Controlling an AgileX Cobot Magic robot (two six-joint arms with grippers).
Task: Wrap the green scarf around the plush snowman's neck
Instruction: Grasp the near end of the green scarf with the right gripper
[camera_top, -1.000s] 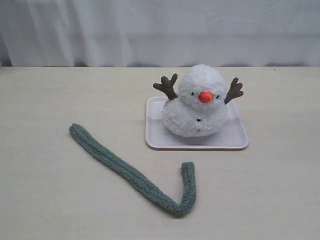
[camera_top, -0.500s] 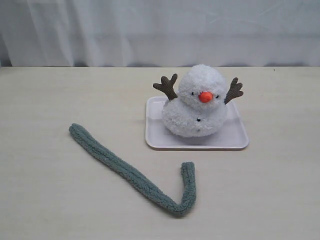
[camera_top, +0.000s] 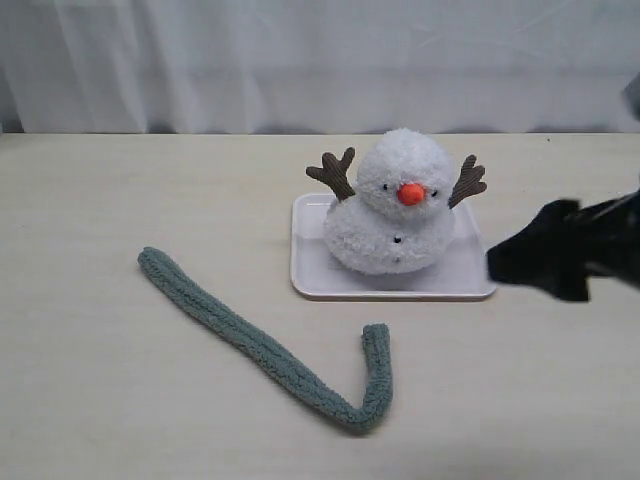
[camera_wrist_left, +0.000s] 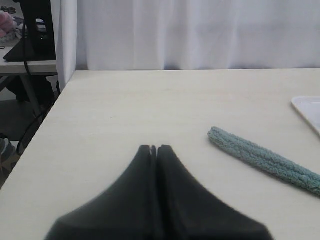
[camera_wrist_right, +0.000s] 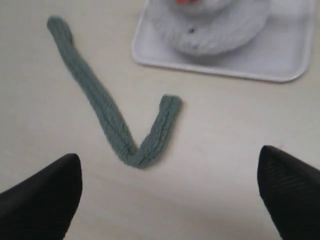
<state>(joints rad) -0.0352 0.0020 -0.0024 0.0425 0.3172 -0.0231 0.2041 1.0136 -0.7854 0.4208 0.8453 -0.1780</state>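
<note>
Though blurred, green scarf (camera_wrist_right: 100, 100) ahead of spread right jaws, seemingly apart.

Find plush snowman (camera_top: 392, 205) on tray (camera_top: 470, 282), right of centre on table (camera_top: 100, 200), with curtain (camera_top: 200, 60) behind. Note green scarf (camera_top: 250, 345) flat on table, before and left of tray, bent in a V, short leg ending near tray's front edge, long leg running leftward and back. Log right gripper (camera_wrist_right: 167, 162) just beside tray's right edge.
</note>
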